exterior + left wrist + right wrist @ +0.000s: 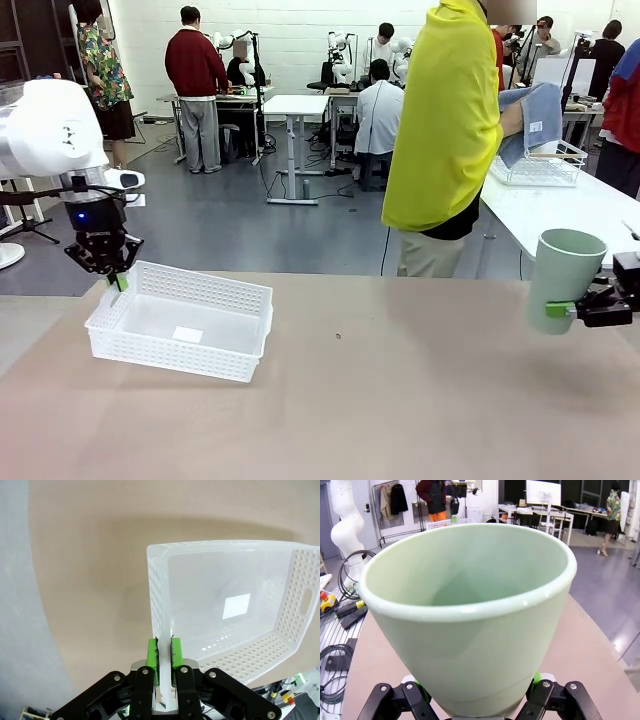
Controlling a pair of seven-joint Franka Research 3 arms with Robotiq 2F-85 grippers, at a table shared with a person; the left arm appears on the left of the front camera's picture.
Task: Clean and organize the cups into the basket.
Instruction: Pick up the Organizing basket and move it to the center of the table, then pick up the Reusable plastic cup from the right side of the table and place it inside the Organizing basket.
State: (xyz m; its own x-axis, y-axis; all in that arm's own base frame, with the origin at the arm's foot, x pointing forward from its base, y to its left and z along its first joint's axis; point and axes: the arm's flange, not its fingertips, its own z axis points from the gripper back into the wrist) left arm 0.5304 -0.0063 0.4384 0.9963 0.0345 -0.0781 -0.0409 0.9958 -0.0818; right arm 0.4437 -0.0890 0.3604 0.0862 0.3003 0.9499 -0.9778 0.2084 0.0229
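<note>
The front view takes in the far part of the worktop (400,400). The white basket (170,355) sits toward 8 o'clock, and the mint green cup (563,275) is held upright, mouth up, at the 3 o'clock edge. The left tool (118,272) comes down on the basket's far-left corner, about 11 o'clock of the basket. The right tool (575,308) clasps the cup low on its side. A person (445,120) in a yellow top stands beyond the far edge at 1 o'clock, holding a blue cloth (530,120).

The left wrist view adds the detail of that grip. The left tool (163,641) is closed right down, its green pads (152,652) pinching the basket's (220,545) lattice wall, one pad inside and one outside. A white label (236,606) lies on the basket's floor.

The right wrist view looks into the cup's (470,630) mouth. The right tool (478,695) stands wide, a finger on either side of the cup's base, holding it.

Count: one basket, one cup, one cloth, one label, two tools.
</note>
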